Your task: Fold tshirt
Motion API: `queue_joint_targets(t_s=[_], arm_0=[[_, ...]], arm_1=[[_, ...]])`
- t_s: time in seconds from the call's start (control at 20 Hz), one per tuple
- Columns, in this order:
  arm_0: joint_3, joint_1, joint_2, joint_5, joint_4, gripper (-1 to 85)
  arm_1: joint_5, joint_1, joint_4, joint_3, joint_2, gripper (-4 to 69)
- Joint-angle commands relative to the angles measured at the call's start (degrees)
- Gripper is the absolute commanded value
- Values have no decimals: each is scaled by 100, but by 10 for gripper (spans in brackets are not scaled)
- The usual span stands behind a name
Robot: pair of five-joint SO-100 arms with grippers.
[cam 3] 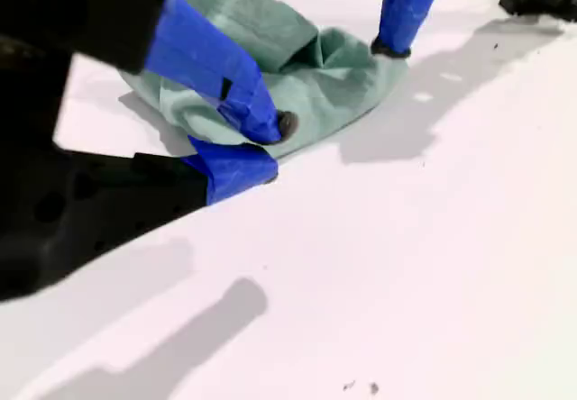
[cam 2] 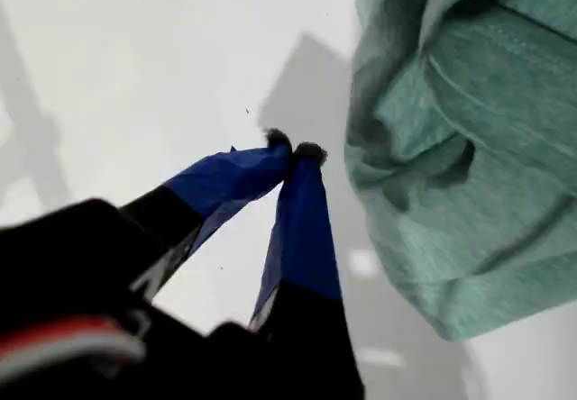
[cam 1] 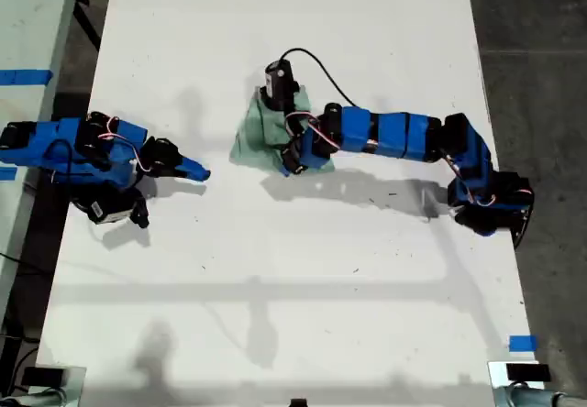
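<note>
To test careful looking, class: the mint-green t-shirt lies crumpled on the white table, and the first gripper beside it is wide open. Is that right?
Not quite. My first gripper is shut, not wide open: the first wrist view shows its two tips touching with nothing between them. The rest holds: the t-shirt lies crumpled on the white table beside it.

One tshirt, two arms.

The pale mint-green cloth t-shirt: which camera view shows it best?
The second wrist view: nearly the whole crumpled pale mint-green cloth t-shirt shows, with its folds, though my second gripper covers one edge. The exterior view shows it small, partly under an arm. The first wrist view shows only one part, cut by the frame.
</note>
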Motion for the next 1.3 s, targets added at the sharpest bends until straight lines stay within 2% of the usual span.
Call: queue_joint_targets(t_s=[0.0, 0.25, 0.4, 0.5, 0.6, 0.8, 1.0, 1.1, 1.25], arm_0=[[62, -62, 62, 9, -132, 33], [62, -70, 53, 9, -123, 32], [70, -62, 53, 9, -123, 32], [70, -62, 53, 9, -123, 32], [70, -62, 53, 9, -123, 32], [70, -105, 79, -26, -114, 34], [79, -141, 299, -35, 0, 29], [88, -149, 686, -35, 255, 24], [105, -281, 2013, -132, 1204, 1]], arm_1=[[-167, 79, -272, -475, 105, 29], [-439, 483, -475, -448, -88, 29], [-844, 1266, -993, -448, -308, 29], [-1283, 2083, -1494, -439, -396, 29], [-1406, 2856, -1424, -299, 290, 29], [-1767, 3516, -1318, 932, 2294, 29], [-1723, 3542, -1257, 3832, 4825, 29], [-1318, 3305, -1178, 5546, 6425, 29], [-176, 2531, -914, 7787, 8640, 29]])
